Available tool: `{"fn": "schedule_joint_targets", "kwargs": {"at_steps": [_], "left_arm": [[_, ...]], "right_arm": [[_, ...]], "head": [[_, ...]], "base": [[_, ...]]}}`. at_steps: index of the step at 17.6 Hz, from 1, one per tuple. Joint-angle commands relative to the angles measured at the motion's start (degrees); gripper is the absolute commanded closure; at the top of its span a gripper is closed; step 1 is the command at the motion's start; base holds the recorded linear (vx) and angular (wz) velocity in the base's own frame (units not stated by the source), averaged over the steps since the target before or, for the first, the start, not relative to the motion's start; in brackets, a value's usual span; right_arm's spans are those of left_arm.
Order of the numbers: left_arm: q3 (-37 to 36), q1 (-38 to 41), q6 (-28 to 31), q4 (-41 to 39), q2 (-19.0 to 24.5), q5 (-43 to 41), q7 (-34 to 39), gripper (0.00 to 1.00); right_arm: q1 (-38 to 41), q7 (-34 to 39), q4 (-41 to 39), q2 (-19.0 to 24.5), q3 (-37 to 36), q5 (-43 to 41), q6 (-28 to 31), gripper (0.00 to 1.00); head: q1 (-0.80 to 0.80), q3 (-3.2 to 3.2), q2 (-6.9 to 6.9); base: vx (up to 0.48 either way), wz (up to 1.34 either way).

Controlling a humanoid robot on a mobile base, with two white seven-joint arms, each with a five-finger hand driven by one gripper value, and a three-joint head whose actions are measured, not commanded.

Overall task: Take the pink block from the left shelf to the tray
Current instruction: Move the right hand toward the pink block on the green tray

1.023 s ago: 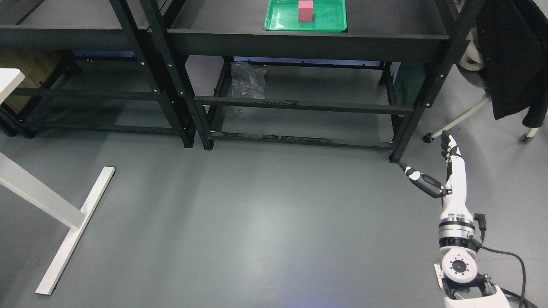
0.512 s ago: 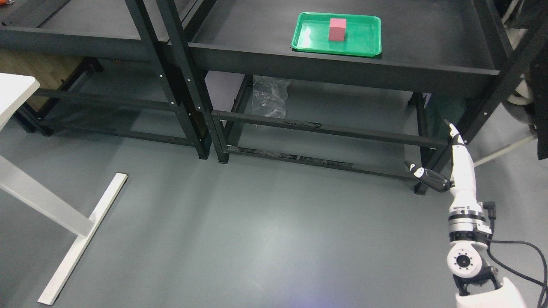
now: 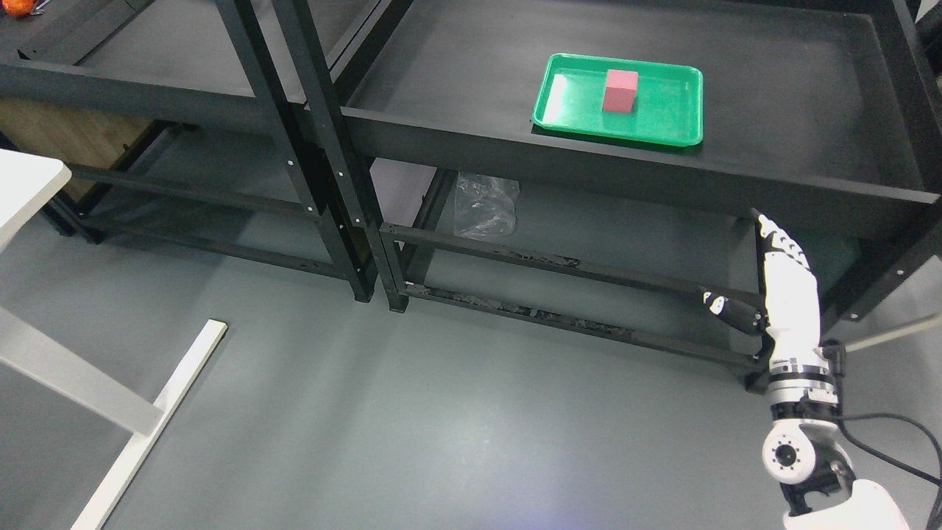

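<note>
the white right robot hand rises from the lower right corner, forearm near vertical, fingers straight and extended toward 12 o'clock, thumb splayed toward 9 o'clock; it holds nothing. it sits below the front edge of the black metal shelf. one pink rectangular block stands upright inside one green plastic tray on that shelf, at 11 o'clock from the hand and well apart from it. one crumpled clear plastic bag lies under the shelf. one white table leg shows at 8 o'clock.
</note>
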Motion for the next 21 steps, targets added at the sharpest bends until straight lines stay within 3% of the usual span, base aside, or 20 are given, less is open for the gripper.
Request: {"fn": "schedule_joint_targets", "kwargs": {"at_steps": [1, 11, 15, 21], "left_arm": [[0.0, -1.67, -0.03, -1.0, 1.0, 0.0, 0.04, 0.0], [0.0, -1.67, -0.03, -1.0, 1.0, 0.0, 0.04, 0.0], [0.0, -1.67, -0.03, -1.0, 1.0, 0.0, 0.04, 0.0], [0.0, -1.67, -0.03, -1.0, 1.0, 0.0, 0.04, 0.0]], "right_arm": [[-0.18, -0.09, -0.31, 0.2, 0.63, 20.8, 0.03, 0.01], [-1.24, -0.44, -0.31, 1.25, 0.72, 18.51, -0.32, 0.01], [-1.76, -1.84, -0.31, 1.43, 0.72, 18.25, -5.15, 0.01], [-2.38, -4.22, 0.48, 1.95, 1.77, 17.19, -5.51, 0.01]], "head": [[0.0, 0.0, 0.0], [0.0, 0.0, 0.0], [0.0, 0.0, 0.0], [0.0, 0.0, 0.0]], "base": [[0.305, 0.11], [0.284, 0.09], [0.276, 0.07], [0.273, -0.07]]}}
